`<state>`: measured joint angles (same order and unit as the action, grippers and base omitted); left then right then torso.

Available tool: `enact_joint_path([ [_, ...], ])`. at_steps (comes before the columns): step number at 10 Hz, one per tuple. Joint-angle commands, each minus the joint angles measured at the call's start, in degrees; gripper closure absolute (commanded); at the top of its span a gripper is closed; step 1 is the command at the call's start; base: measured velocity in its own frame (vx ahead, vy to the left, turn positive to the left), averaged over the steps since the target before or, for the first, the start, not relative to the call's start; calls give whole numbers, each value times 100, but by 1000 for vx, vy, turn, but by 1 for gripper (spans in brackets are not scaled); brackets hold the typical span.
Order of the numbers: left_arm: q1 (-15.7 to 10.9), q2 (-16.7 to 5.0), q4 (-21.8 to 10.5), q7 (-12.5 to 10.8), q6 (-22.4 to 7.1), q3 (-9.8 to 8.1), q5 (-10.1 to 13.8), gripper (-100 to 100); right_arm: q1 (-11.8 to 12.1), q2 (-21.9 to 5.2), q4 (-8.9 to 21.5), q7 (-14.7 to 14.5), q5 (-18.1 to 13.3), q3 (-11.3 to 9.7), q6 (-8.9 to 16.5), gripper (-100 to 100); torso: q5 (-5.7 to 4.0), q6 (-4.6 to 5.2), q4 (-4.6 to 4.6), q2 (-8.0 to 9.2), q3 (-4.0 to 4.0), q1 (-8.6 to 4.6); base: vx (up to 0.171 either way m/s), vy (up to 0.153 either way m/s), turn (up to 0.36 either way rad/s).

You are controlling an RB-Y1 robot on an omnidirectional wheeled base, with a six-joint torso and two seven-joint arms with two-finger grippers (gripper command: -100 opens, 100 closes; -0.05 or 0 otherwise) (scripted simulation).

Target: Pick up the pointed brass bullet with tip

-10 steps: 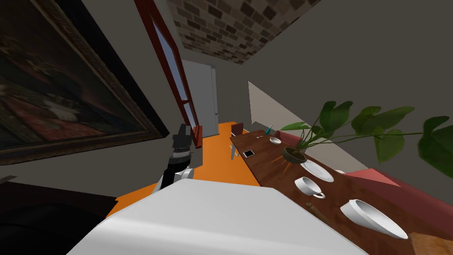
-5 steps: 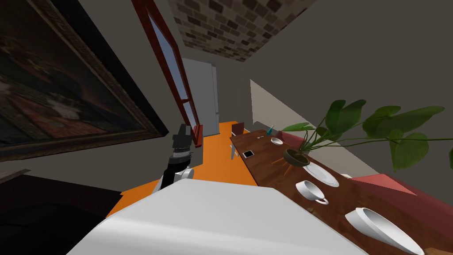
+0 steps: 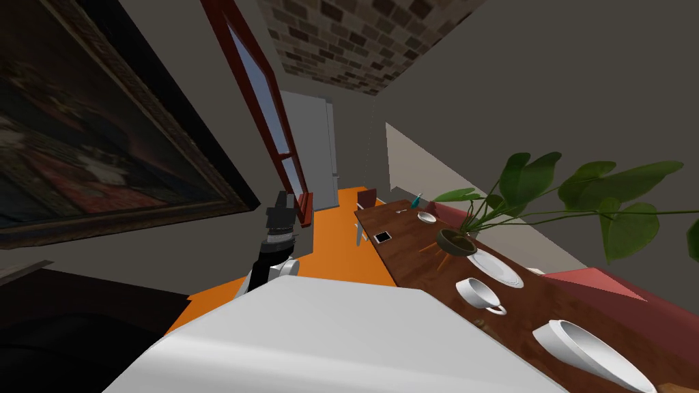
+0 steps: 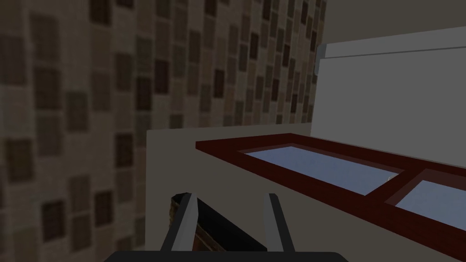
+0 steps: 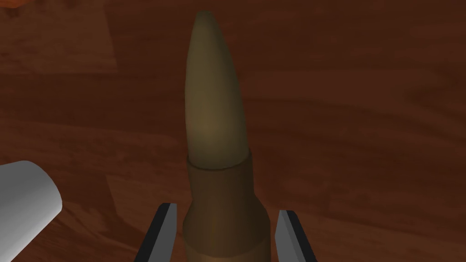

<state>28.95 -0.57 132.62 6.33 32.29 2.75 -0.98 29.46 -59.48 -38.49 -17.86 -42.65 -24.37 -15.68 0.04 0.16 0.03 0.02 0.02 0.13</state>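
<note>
Main worry here is the bullet (image 5: 214,118) squirting out. It's lying flat on the brown wooden table (image 5: 364,113), round and smooth. The right gripper (image 5: 226,209) has just the wide casing end between its fingers (image 5: 166,227), with a thin gap showing on each side, so nothing's clamped yet. If the blades close off-centre or too near the base, I'd guess it rolls or pivots away, maybe toward the white rounded thing (image 5: 22,204) just beside it (can't tell what that is). Lifting before the squeeze is firm would drop it too.

Poses, left to right: the left gripper (image 4: 230,200) is held up by the wall next to the red-framed window (image 3: 269,123), fingers apart, holding nothing. The right hand sits low over the table, pointing along the bullet toward its tip.
</note>
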Motion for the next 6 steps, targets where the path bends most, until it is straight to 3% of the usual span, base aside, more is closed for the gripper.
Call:
enact_joint_path([
  [1,0,0,0,0,0,0,0,0,0,0,0,0,0,0,0,100,0,0,0,0,0,0,0,0,0],
  [2,0,0,0,0,0,0,0,0,0,1,0,0,0,0,0,0,2,0,0,0,0,2,0,0,0],
  [3,0,0,0,0,0,0,0,0,71,-162,-37,14,17,58,-129,100,3,0,0,0,0,3,14,63,-70],
  [4,0,0,0,0,0,0,0,0,113,-272,-79,46,22,77,-198,100,11,6,-2,-2,-2,26,16,93,-99],
  [5,0,1,0,0,0,1,0,0,128,-245,-136,59,22,41,-112,100,15,6,-2,-2,-2,43,4,40,-26],
  [6,0,0,0,0,0,0,0,0,143,-260,-158,85,22,34,-114,0,13,3,0,-1,-1,31,0,9,0],
])
